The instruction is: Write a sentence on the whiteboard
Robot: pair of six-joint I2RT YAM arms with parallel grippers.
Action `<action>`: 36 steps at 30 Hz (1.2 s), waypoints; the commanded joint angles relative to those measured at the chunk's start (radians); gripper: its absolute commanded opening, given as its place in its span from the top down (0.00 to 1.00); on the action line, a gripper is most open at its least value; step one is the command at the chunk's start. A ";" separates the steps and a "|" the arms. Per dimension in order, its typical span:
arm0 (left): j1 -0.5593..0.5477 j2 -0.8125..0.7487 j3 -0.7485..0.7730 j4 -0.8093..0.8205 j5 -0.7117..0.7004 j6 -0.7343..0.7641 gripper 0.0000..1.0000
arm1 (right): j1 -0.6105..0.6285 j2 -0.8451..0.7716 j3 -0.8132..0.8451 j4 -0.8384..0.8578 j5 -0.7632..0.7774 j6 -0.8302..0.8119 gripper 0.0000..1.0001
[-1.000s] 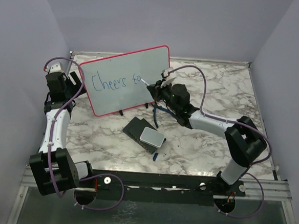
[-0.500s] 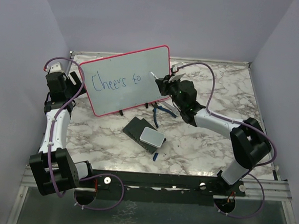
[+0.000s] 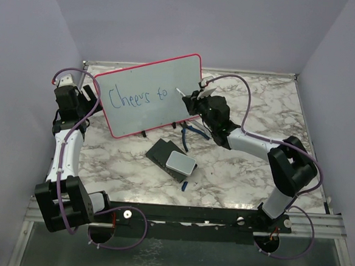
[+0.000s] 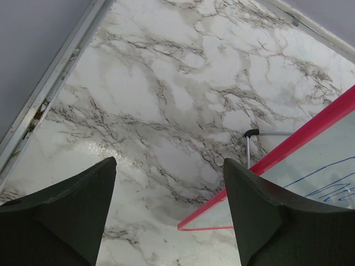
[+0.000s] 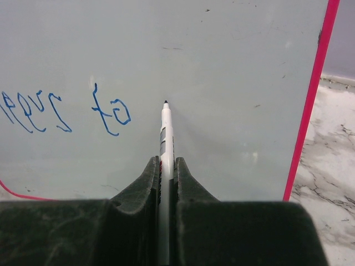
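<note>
Top external view: found the whiteboard [image 3: 143,117] propped upright at upper centre of the marbled surface [image 3: 241,174], bearing the sentence [image 3: 137,97], only "Cheers to" in blue. Saw the right pincer [image 3: 190,101], centre frame, pinching a marker [image 3: 180,92], tip just right of "to"; could not tell whether touching. Saw the left pincer [image 4: 169,163] spread wide, gripping nothing, beside the board's left edge.

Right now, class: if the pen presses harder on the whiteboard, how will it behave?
The whiteboard probably slides or tips backward: it rests on small feet, and the left gripper beside it is open. Its flat panel looks stiff, unlikely to bend.
</note>
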 commanded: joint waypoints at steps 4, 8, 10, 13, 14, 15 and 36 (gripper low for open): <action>-0.015 -0.023 -0.009 0.017 0.011 0.002 0.21 | -0.001 0.048 0.048 -0.026 0.019 -0.001 0.99; -0.015 -0.023 -0.008 0.017 0.011 0.002 0.20 | -0.001 0.051 0.041 -0.031 0.029 -0.001 0.99; -0.014 -0.024 -0.009 0.017 0.012 0.002 0.20 | -0.002 0.049 0.031 -0.031 0.028 0.003 0.99; -0.016 -0.025 -0.009 0.017 0.013 0.001 0.20 | -0.001 0.046 0.014 -0.034 0.020 0.009 0.99; -0.016 -0.025 -0.009 0.017 0.013 0.001 0.20 | -0.001 0.045 0.008 -0.034 0.018 0.011 0.99; -0.016 -0.025 -0.009 0.017 0.013 0.001 0.21 | -0.001 0.043 0.001 -0.033 0.017 0.012 0.99; -0.017 -0.026 -0.009 0.017 0.010 0.002 0.20 | -0.001 0.026 0.007 0.003 0.019 0.017 0.99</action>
